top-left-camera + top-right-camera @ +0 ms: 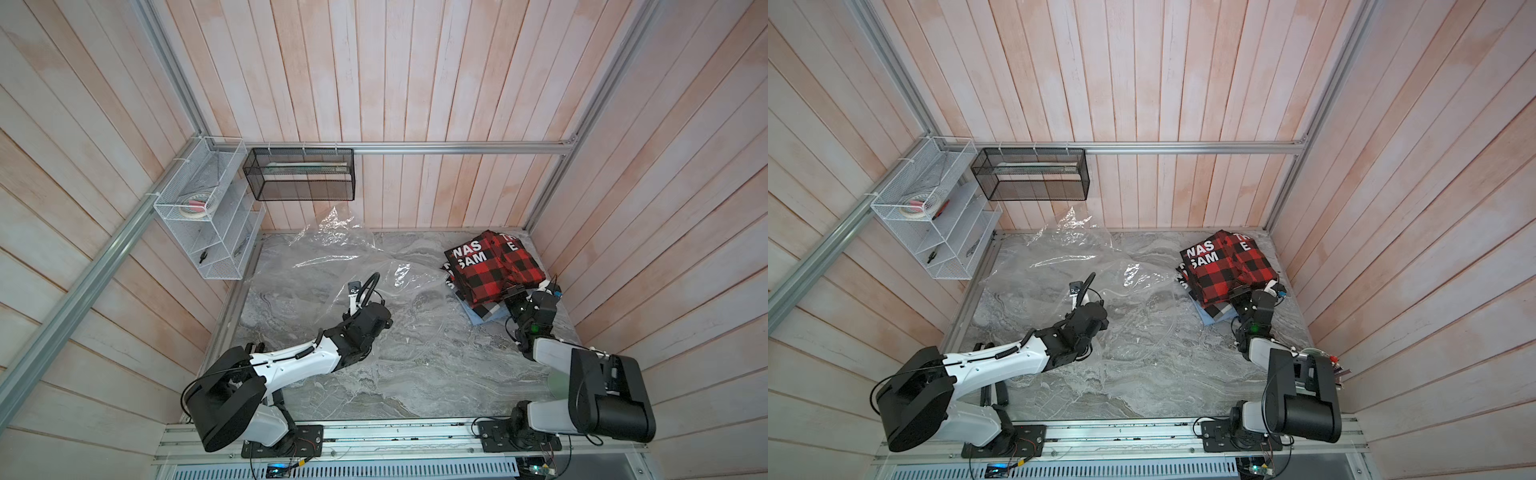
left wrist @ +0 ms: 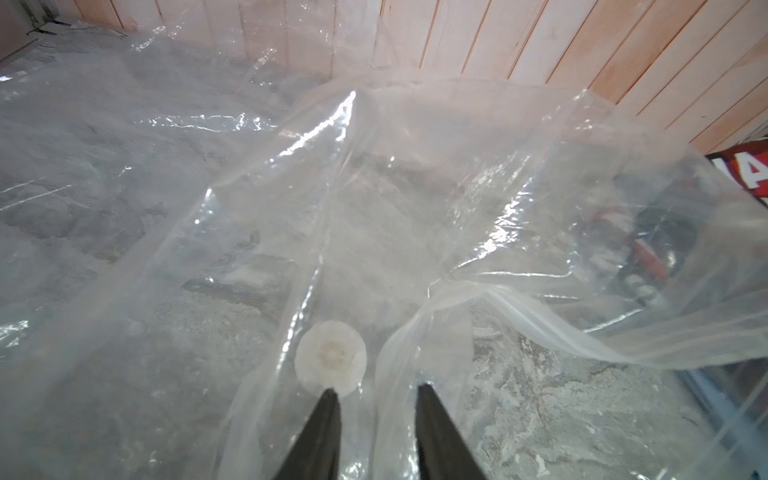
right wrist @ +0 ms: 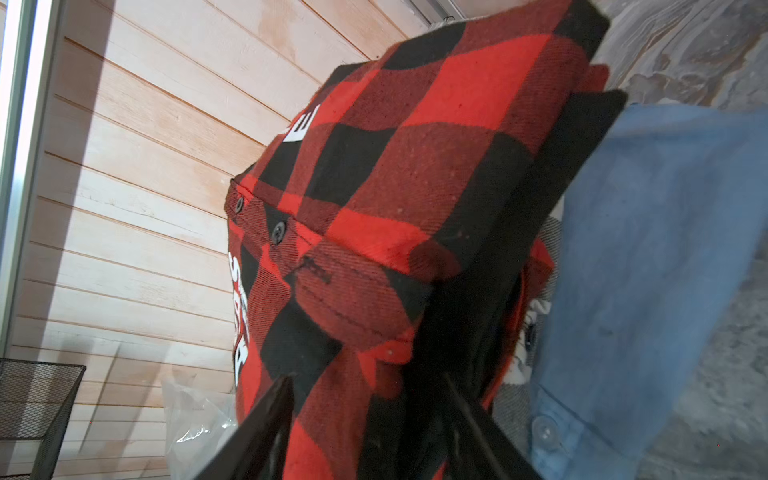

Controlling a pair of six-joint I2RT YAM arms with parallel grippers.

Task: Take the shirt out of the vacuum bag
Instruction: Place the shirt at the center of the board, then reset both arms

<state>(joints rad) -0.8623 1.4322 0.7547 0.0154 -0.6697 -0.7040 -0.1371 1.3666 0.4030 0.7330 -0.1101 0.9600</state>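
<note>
The shirt [image 1: 494, 266], a folded red-and-black plaid one with white letters, lies at the table's back right, outside the vacuum bag [image 1: 357, 266]; both top views show it [image 1: 1229, 266]. The bag lies crumpled and see-through across the back left. My right gripper [image 3: 368, 380] is open at the near edge of the shirt [image 3: 415, 166], with plaid cloth between its parted fingers. My left gripper [image 2: 378, 388] is open well above the bag [image 2: 415, 187], the round white valve [image 2: 330, 355] farther off beyond its tips.
Under the plaid shirt lie a blue shirt [image 1: 478, 318] and a grey checked cloth [image 3: 515, 399]. A white wire rack [image 1: 208, 216] and a black mesh basket [image 1: 299, 174] hang at the back left. Wooden walls stand close round the marbled table [image 1: 415, 374].
</note>
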